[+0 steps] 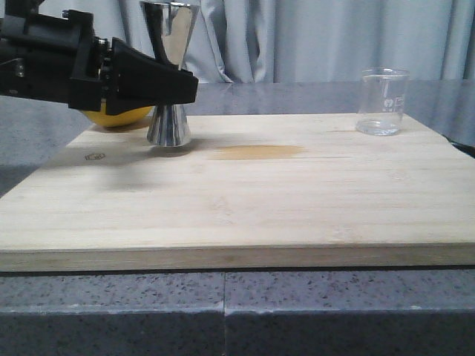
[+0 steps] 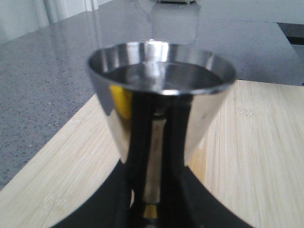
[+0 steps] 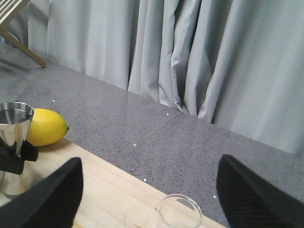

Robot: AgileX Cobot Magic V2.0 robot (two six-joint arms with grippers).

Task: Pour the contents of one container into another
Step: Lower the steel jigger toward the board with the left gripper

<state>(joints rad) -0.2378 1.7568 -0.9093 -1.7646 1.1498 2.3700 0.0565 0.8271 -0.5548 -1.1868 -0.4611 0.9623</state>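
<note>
The steel jigger [image 1: 170, 74] stands upright on the far left of the wooden board [image 1: 245, 208]. My left gripper [image 1: 178, 85] reaches in from the left and is shut on its narrow waist. In the left wrist view the jigger's upper cup [image 2: 161, 95] fills the picture, with the black fingers [image 2: 223, 209] on either side of the waist. The clear glass beaker [image 1: 382, 104] stands alone at the board's far right corner. My right gripper [image 3: 149, 159] is open wide, above and to the near right of the beaker [image 3: 179, 211], touching nothing. It is out of the front view.
A yellow lemon [image 1: 119, 117] lies just behind the jigger at the board's far left edge. A brownish stain [image 1: 256, 152] marks the board near its middle. A grey speckled counter and grey curtains lie behind, with a wooden rack [image 3: 14, 28] further back.
</note>
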